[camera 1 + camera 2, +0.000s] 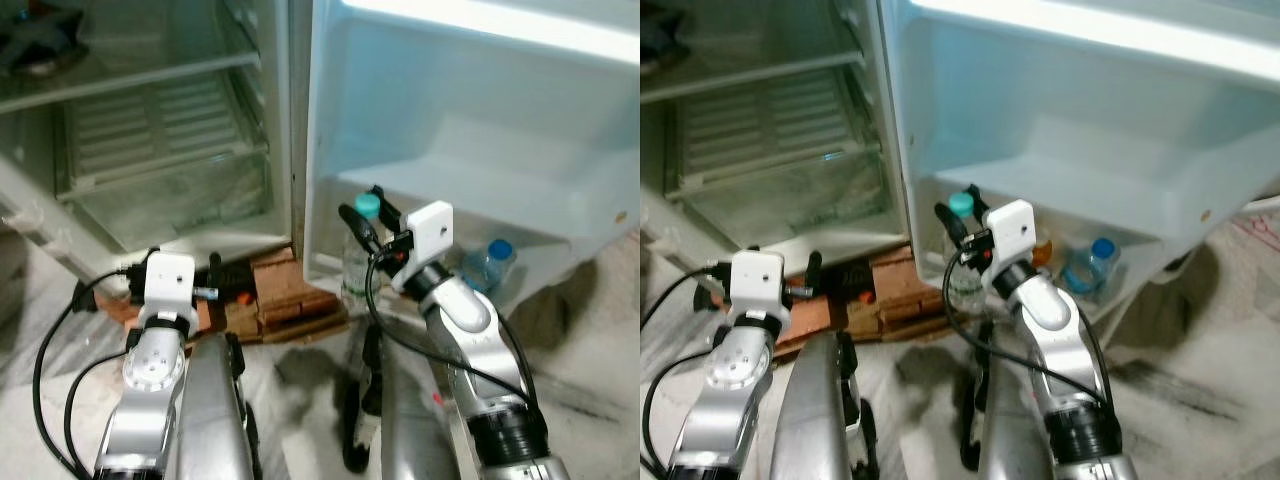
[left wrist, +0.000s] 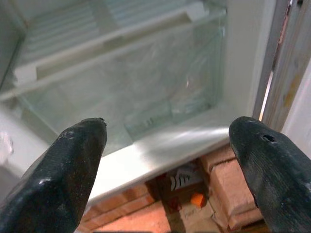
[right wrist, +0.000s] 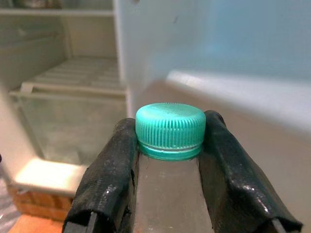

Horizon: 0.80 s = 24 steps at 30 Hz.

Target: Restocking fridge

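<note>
A: Where is the bottle?

B: The right claw (image 1: pixel 365 220) is clamped round the neck of a green-capped bottle (image 1: pixel 358 262), at the door's bottom shelf (image 1: pixel 420 300). A blue-capped bottle (image 1: pixel 490 262) sits there at its three o'clock.

A: And the left claw (image 2: pixel 165 160)?

B: Spread wide, empty, facing the crisper drawer (image 2: pixel 126 92). Most restocking seems left. Bricks (image 1: pixel 290 300) prop the fridge on a pale floor (image 1: pixel 590 370).

Blue-capped bottle (image 1: pixel 489 263) in the fridge door's bottom shelf (image 1: pixel 560 262).

Ribbed teal cap (image 3: pixel 169 127) between black fingers (image 3: pixel 104 170).
</note>
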Tool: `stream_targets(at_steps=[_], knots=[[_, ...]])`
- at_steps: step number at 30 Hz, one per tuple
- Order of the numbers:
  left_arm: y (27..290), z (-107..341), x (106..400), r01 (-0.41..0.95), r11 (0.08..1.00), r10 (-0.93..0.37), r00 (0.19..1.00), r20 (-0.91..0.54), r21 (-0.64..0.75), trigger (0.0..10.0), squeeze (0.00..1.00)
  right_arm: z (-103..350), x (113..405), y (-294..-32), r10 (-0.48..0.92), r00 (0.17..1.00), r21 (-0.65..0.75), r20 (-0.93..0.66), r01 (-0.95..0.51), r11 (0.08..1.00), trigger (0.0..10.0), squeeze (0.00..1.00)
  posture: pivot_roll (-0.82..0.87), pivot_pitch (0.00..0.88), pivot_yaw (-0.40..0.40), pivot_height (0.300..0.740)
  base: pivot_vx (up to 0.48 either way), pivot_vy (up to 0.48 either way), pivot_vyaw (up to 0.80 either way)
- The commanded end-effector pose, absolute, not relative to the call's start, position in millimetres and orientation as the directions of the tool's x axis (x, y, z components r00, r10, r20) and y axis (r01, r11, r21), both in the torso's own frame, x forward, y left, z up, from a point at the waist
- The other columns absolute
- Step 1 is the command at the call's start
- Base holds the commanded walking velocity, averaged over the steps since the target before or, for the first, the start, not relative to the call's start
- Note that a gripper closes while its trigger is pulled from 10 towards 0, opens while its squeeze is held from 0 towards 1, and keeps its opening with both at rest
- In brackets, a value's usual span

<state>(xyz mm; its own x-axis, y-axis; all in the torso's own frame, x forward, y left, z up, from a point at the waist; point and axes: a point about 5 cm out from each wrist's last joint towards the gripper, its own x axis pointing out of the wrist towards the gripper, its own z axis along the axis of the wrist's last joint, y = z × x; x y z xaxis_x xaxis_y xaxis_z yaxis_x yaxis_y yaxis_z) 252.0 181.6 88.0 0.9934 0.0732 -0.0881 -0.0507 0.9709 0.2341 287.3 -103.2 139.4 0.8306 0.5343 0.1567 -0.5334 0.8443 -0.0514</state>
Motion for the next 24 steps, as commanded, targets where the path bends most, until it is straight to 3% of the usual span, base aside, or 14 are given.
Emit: stream_targets(at_steps=[1,9,15,17,24], knots=[[185.6,90.0,247.7,-0.072,0.964,0.097,0.992,-0.086,0.256,10.0,0.0,142.8,289.7,-100.4,0.539,0.824,-0.072,0.173,-0.535,0.841,10.0,0.0,0.05,0.195,-0.017,0.513,0.0,0.0,0.0],[188.9,90.2,237.3,-0.084,0.931,0.121,0.989,-0.081,0.355,10.0,0.0,151.8,301.3,-87.2,0.562,0.801,-0.114,0.208,-0.551,0.827,10.0,0.0,0.07,0.209,-0.023,0.513,0.0,0.0,0.0],[186.0,89.8,227.3,-0.083,0.932,0.124,0.988,-0.095,0.353,10.0,0.0,159.4,312.3,-65.8,0.601,0.767,-0.118,0.226,-0.591,0.798,10.0,0.0,0.09,0.233,-0.04,0.513,0.0,0.0,0.0],[187.5,90.5,218.9,-0.097,0.934,0.142,0.984,-0.106,0.345,10.0,0.0,164.9,315.8,-56.9,0.617,0.744,-0.157,0.257,-0.598,0.786,10.0,0.0,0.1,0.249,-0.053,0.496,0.0,0.0,0.0],[185.9,93.7,207.5,-0.094,0.931,0.141,0.984,-0.11,0.352,10.0,0.0,172.1,328.4,-54.4,0.584,0.753,-0.206,0.303,-0.546,0.812,10.0,0.0,0.13,0.279,-0.063,0.496,0.0,0.0,0.06]])
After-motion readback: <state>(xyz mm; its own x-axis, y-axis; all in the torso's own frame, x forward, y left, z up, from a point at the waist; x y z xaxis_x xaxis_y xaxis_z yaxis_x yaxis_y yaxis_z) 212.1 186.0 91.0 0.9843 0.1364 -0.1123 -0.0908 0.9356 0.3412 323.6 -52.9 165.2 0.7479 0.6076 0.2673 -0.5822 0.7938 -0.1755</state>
